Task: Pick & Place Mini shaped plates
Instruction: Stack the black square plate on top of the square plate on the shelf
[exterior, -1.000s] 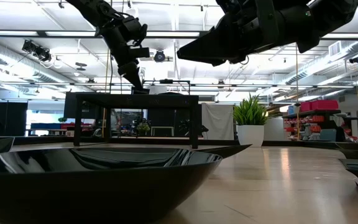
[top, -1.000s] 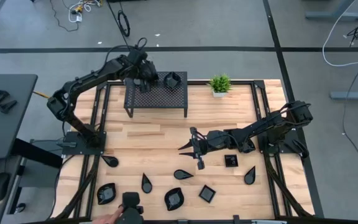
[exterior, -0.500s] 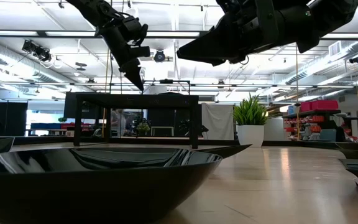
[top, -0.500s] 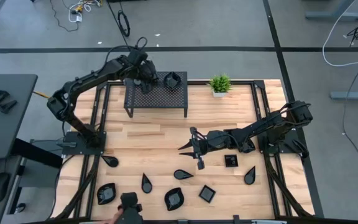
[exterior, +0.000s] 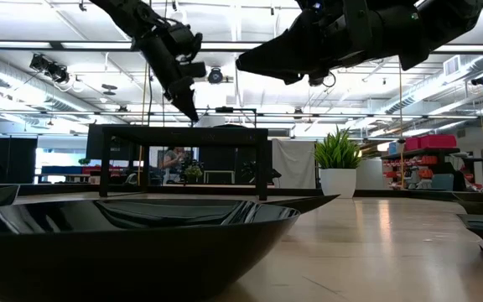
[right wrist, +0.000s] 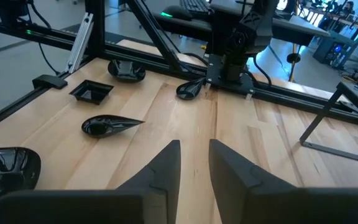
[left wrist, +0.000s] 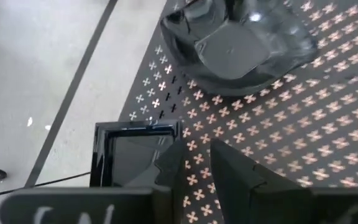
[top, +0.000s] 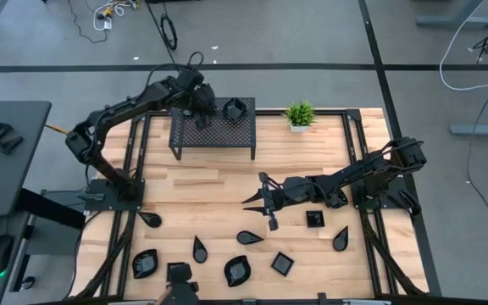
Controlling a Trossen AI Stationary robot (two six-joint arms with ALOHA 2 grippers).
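Observation:
Several glossy black mini plates lie on the wooden table: teardrops point(top: 249, 237) point(top: 199, 249) point(top: 149, 219), squares point(top: 282, 263) point(top: 314, 219), wavy-rim ones point(top: 237, 270) point(top: 145, 263). Two more sit on the black mesh rack point(top: 213, 135): a wavy-rim plate point(left wrist: 241, 43) point(top: 235, 108) and a square plate point(left wrist: 126, 158). My left gripper point(left wrist: 197, 168) point(top: 200, 106) hovers low over the rack, open by a narrow gap. One finger point(left wrist: 169, 171) overlaps the square plate's rim; I cannot tell whether it touches. My right gripper point(right wrist: 194, 162) point(top: 261, 203) hangs above mid-table, open and empty.
A small green potted plant point(top: 299, 114) stands at the far edge, right of the rack. A dark device point(top: 179, 274) sits at the near edge with a person's hand beside it. One plate point(exterior: 132, 226) lies right in front of the low camera. Bare wood lies between rack and plates.
My left gripper has shifted slightly toward the table's right over the rack top. The hand at the near edge has drawn back. The plates have stayed where they were.

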